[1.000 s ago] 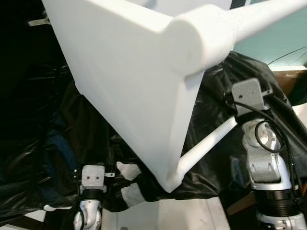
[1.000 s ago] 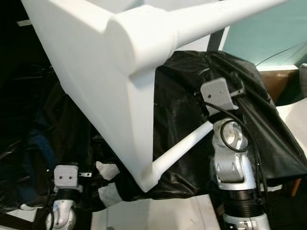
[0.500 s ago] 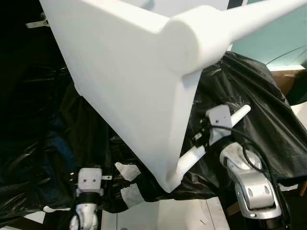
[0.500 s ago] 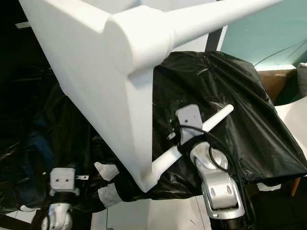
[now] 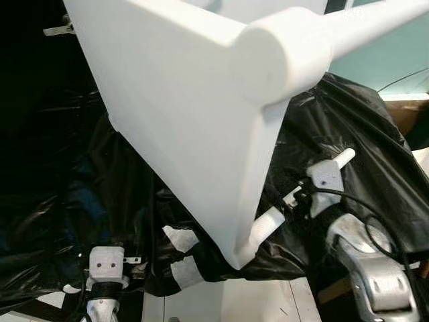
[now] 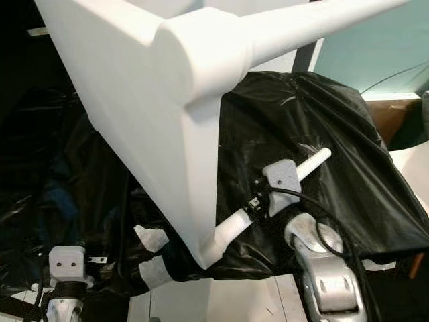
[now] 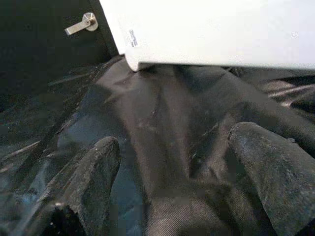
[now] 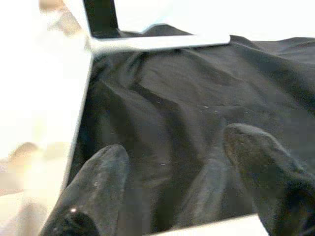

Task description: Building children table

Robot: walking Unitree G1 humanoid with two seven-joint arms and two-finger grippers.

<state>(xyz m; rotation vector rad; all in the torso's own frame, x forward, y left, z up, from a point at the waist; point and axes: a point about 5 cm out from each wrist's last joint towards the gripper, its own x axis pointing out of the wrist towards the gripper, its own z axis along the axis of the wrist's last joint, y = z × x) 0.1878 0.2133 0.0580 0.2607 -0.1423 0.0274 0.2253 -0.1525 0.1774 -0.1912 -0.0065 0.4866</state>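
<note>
White children's table (image 5: 181,114) lay tipped on its side across the black plastic sheet (image 6: 335,174), top panel slanting down to a corner near the floor, one round leg (image 5: 362,27) jutting to the upper right, a second leg (image 6: 268,198) running along the sheet lower down. Right end effector (image 8: 174,191) sat beside that lower leg, wrist housing just over it; fingers (image 8: 98,187) parted moderately, gripping nothing, only crumpled black plastic between them in the right wrist view, with white table edges along one side and beyond. Whether the fingers touched the leg could not be told from the head views. Left end effector (image 7: 172,191) stayed low at the near left, fingers (image 7: 93,177) spread wide and empty over the sheet, the table's rounded corner (image 7: 135,59) well ahead of them. Seen from the left wrist and faintly from the left eye: a metal door handle (image 7: 81,24) on a dark door. Seen from the head alone: strips of white tape (image 5: 181,255) on the plastic near the table's lowest corner, teal wall (image 6: 375,54) behind.
</note>
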